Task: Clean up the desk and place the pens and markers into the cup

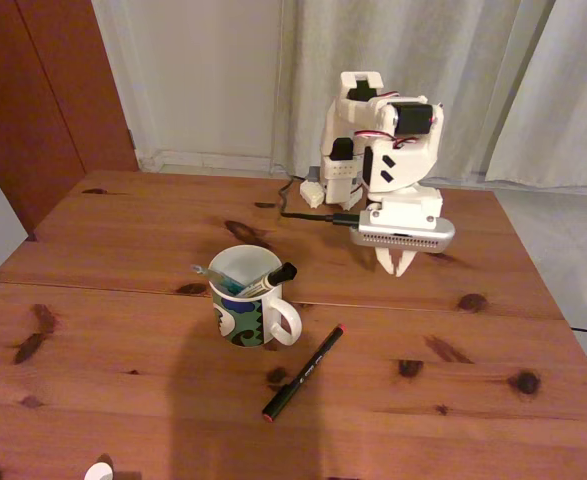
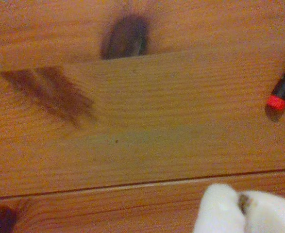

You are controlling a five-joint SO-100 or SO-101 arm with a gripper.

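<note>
Item: black pen [image 1: 303, 372], one stick left outside the cup [image 1: 245, 297].

Pen is laid diagonally on the surface [image 1: 123, 240] just beside the cup's handle; marker [image 1: 270, 279] and teal pen [image 1: 216, 276] are housed inside. Pick-up is judged pending: a reach forward and down is required. Arm is folded near its base, fingers [image 1: 398, 262] held together, empty, above the wood.

Behind my rig I see pale curtains [image 1: 453, 80], a white wall [image 1: 208, 70], a reddish door [image 1: 43, 90] at left, dim warm light.
</note>
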